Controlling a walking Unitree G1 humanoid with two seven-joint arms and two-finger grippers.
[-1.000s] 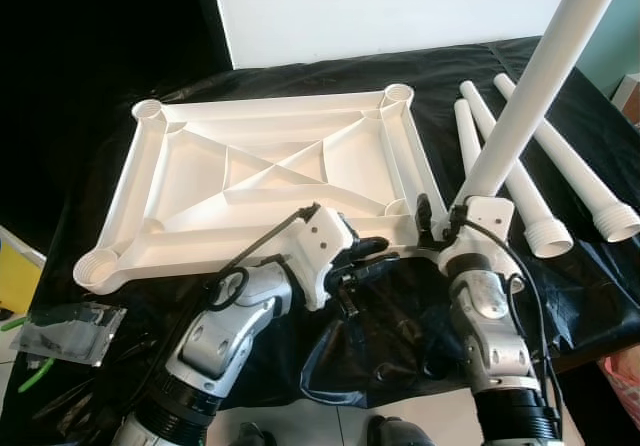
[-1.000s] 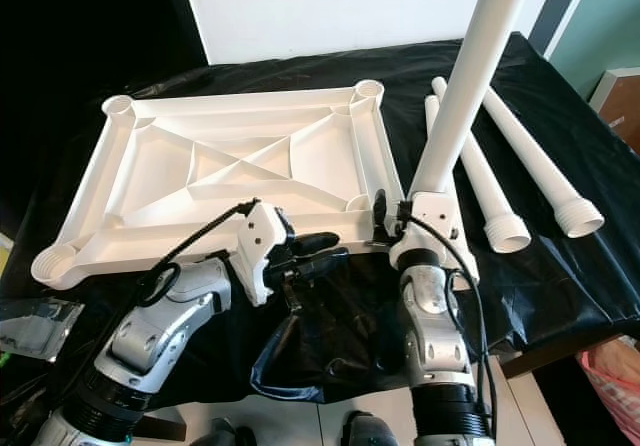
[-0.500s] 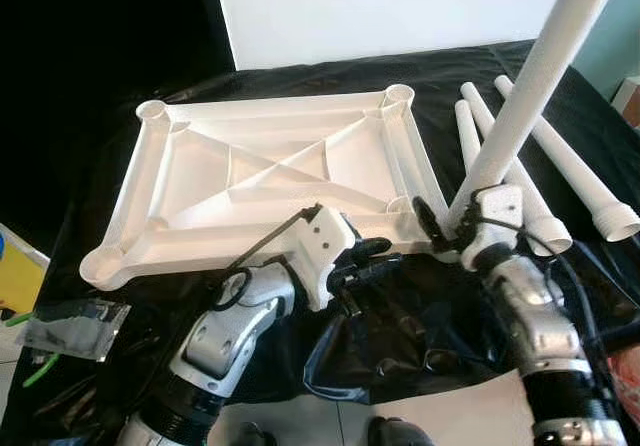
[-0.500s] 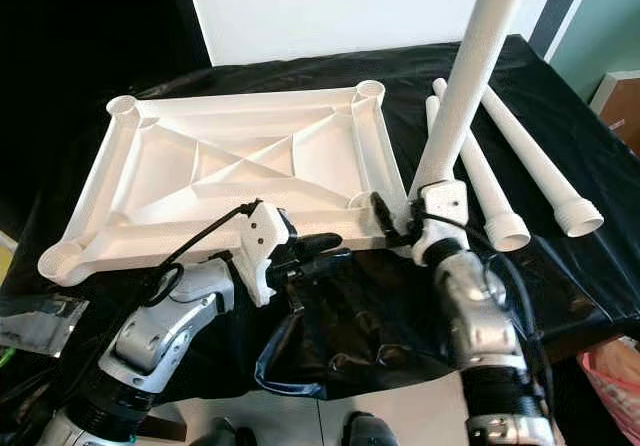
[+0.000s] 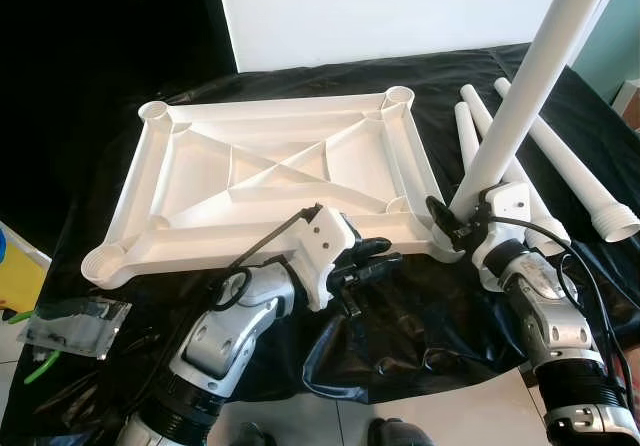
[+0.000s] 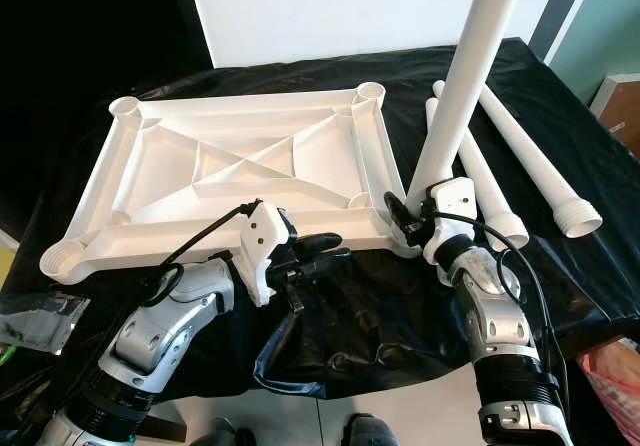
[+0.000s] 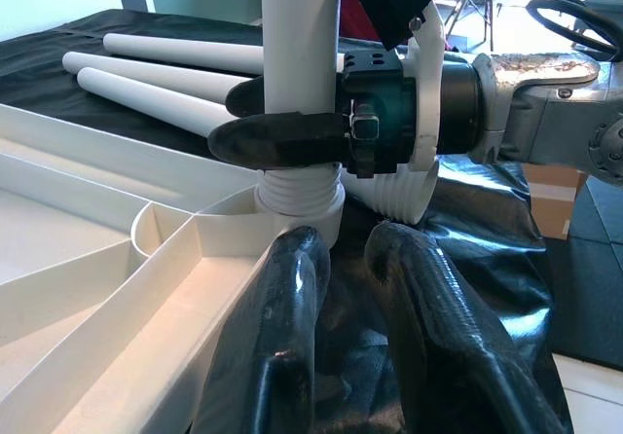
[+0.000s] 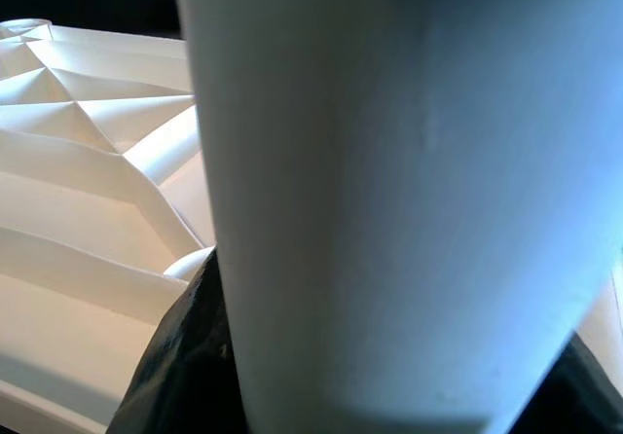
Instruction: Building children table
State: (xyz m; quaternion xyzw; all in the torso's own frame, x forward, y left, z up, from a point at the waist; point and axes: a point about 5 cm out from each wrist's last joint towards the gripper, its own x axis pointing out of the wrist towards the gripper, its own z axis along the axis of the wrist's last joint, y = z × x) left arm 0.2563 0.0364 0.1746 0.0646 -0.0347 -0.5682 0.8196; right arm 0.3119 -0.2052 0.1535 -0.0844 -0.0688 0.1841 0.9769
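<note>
The white top (image 5: pixel 275 181) lies upside down on the black-covered tabletop (image 5: pixel 400 316), ribs up, a round socket at each corner. At its near right corner a leg (image 5: pixel 525 86) stands upright in the socket — threaded end seated at the rim, the shaft leaning slightly away from the top. The right claw (image 7: pixel 292 113) is clamped on the leg just above the threads, one black finger (image 7: pixel 277 140) wrapped across the front of the tube. The left claw (image 5: pixel 372 261) hovers at the tabletop's near edge, just beside the top's near rim and pointed at that same socket; its two fingers (image 7: pixel 282 356) are slightly apart and hold nothing. Three spare legs (image 5: pixel 555 166) lie side by side toward the tabletop's right edge, threaded ends nearest the robot. Off the tabletop's near left corner — a small clear bag (image 5: pixel 70 321).
</note>
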